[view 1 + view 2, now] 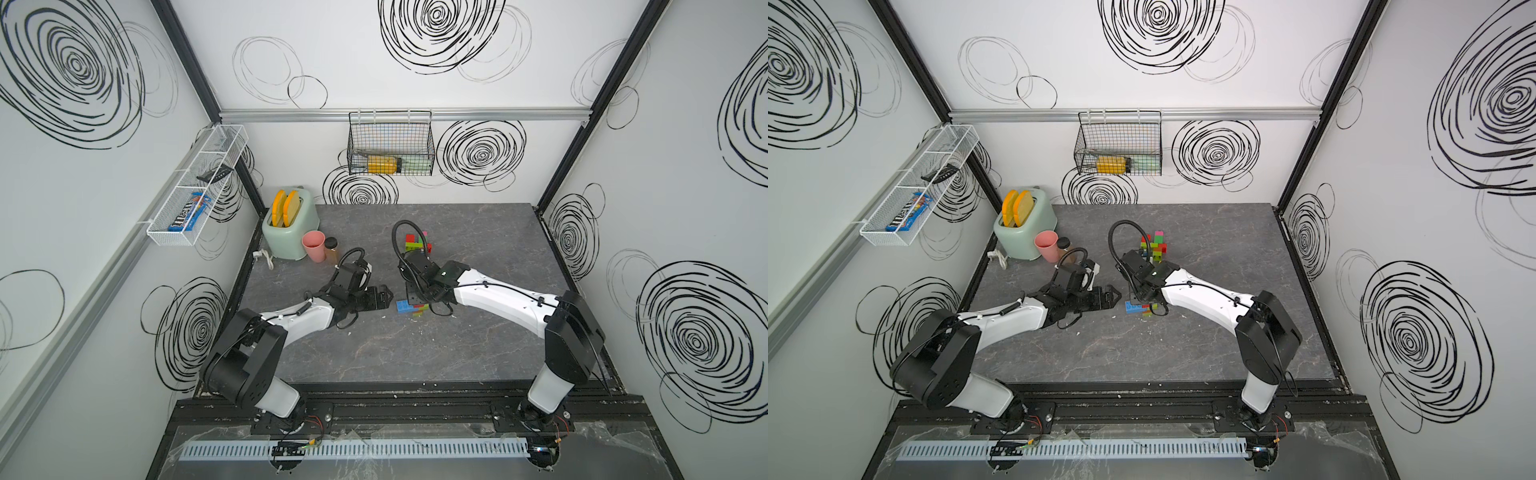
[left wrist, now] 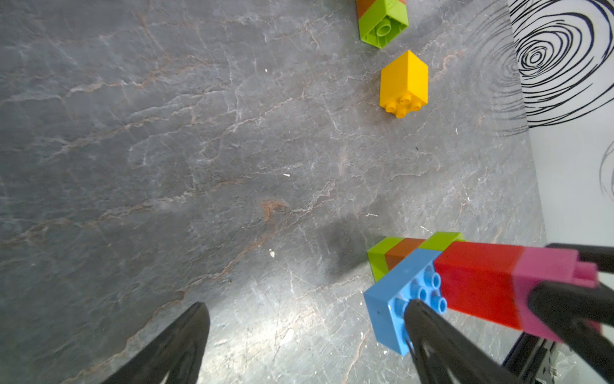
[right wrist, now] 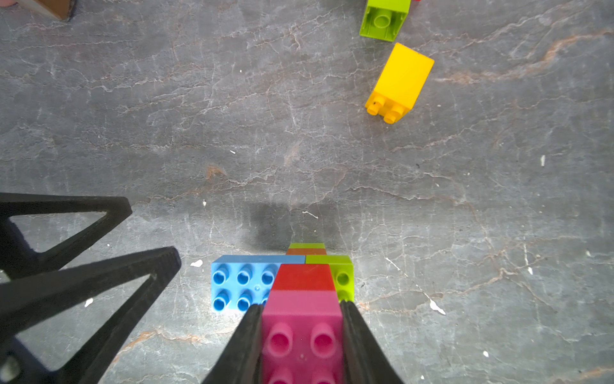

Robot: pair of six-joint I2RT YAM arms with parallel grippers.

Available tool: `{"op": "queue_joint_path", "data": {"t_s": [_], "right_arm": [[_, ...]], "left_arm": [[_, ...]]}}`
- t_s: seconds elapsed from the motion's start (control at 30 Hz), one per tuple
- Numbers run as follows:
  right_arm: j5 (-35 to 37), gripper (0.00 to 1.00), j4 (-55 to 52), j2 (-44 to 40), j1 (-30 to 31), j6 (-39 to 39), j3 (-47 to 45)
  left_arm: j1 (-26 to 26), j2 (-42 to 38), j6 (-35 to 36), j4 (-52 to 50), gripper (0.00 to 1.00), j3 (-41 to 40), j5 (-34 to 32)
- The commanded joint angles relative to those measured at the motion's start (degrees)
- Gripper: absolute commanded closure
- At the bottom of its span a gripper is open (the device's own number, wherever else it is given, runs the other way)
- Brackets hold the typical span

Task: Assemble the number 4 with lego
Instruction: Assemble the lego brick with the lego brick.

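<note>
Worktop (image 1: 478,257): spare lego pile (image 1: 1156,247) at far side, partial build (image 1: 411,308) near centre, between arms. Left jaws wide open, empty, close by blue brick (image 3: 239,282). Right jaws clamped on pink brick (image 3: 300,319) atop red brick (image 3: 304,277). I judge seating step: I push along stud axis, no twist; left jaws could brace blue brick.

White arm shells (image 1: 498,298), black joints (image 1: 249,357), looped cables (image 1: 395,237)
</note>
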Motion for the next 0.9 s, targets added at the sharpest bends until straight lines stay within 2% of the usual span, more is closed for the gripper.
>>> {"op": "queue_joint_path", "data": {"t_s": [0.0, 0.2, 0.53, 0.63, 0.77, 0.87], "right_arm": [[-3.6, 0.57, -4.2, 2.2, 0.0, 1.6, 0.1], [-3.1, 0.47, -2.6, 0.7, -0.4, 0.3, 1.5], [-2.9, 0.38, -3.9, -2.4, -1.7, -1.1, 3.6], [-5.5, 0.34, -2.8, -5.3, -3.0, -1.7, 4.0], [-7.5, 0.27, 0.7, -9.7, -7.4, -2.1, 3.1], [-7.4, 0.16, 10.0, -13.0, -13.2, -3.6, -4.3]], "left_arm": [[-0.3, 1.0, -0.7, 2.8, 0.04, -0.2, 1.6], [-0.7, 1.2, -0.6, 2.7, 0.04, 0.1, 1.9], [-0.7, 1.2, -0.4, 1.8, 0.04, 0.7, 1.5], [-0.4, -0.1, -0.6, 2.1, 0.04, 0.1, 0.1], [0.6, -2.1, -1.0, 2.4, 0.04, -0.6, -1.1], [1.5, -3.8, -1.3, 2.9, 0.04, -1.3, -1.7]]}}
